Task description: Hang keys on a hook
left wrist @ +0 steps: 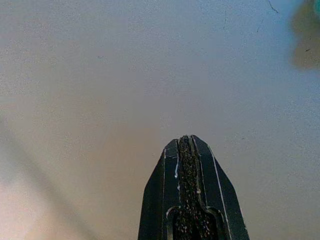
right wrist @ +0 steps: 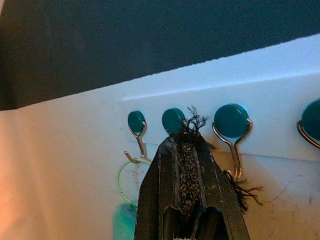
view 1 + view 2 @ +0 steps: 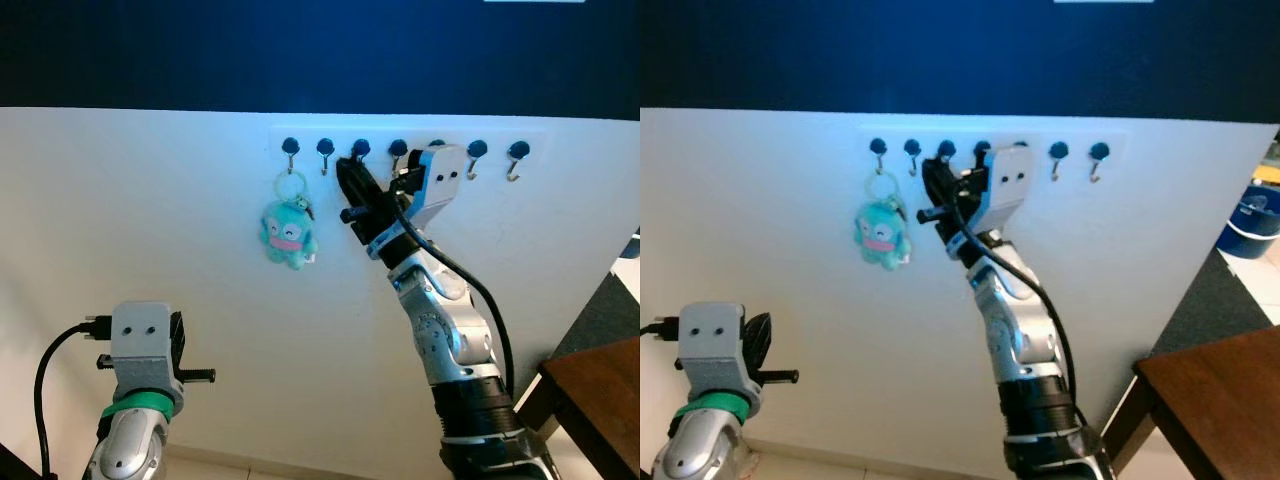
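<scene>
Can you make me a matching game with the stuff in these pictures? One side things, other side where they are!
Things:
1. teal plush keychain
2. right gripper
3. left gripper
4. wooden table

Places:
A. low down, facing bare wall
B. bottom corner on the robot's right
C. hanging from the leftmost hook
D. raised to the hook rail

Pairs: 1-C, 2-D, 3-A, 4-B

A home entryway: a white wall (image 3: 150, 230) with a key-hook rail (image 3: 400, 148) beside a wooden table (image 3: 600, 395).
</scene>
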Robot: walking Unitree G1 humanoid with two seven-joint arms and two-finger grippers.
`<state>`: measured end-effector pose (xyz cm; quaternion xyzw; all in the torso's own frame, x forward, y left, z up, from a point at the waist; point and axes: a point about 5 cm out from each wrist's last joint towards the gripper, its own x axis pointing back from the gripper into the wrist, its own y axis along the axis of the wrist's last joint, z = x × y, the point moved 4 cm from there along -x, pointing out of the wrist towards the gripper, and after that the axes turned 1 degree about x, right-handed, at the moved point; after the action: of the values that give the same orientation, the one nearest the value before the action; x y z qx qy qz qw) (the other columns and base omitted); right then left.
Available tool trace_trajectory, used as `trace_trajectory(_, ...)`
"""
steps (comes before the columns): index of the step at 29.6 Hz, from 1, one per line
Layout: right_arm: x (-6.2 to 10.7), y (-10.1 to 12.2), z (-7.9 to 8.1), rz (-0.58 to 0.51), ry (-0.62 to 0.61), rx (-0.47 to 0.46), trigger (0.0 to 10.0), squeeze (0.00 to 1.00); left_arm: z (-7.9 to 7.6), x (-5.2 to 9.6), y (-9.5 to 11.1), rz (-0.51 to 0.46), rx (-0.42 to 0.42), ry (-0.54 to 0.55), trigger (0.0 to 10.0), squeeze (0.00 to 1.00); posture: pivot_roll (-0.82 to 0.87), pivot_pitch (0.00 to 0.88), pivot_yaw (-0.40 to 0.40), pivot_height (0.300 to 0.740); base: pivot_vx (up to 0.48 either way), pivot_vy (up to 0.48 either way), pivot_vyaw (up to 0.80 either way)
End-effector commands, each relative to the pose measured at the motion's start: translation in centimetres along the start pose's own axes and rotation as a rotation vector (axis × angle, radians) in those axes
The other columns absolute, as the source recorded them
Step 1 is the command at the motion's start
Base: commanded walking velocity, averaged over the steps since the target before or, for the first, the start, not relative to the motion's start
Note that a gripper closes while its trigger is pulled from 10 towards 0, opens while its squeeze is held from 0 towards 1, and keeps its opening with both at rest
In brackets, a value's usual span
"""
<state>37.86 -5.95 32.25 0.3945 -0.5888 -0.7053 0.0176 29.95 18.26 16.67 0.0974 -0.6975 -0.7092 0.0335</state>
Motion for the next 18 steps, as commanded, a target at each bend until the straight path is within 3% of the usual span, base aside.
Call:
trace_trajectory(1,0.06,-0.17,0.85,0.001,0.035,-0.025,10.0,0.00,0.32,0.28,-0.38,0.019,-0.004,0.008,10.0,0.00,-0.13,0.024,0.120,0.740,0.000,0.000,0.00)
trace_trajectory(10,0.25,-0.32,1.66,0.008,0.091,-0.038,10.0,0.00,0.20,0.24,-0.37,0.018,-0.003,0.003,10.0,0.00,-0.13,0.023,0.120,0.740,0.000,0.000,0.00)
trace_trajectory(18,0.15,0.25,0.84,-0.022,0.047,-0.037,10.0,0.00,0.16,0.26,-0.41,0.018,-0.004,0.000,10.0,0.00,-0.13,0.017,0.122,0.740,0.000,0.000,0.00)
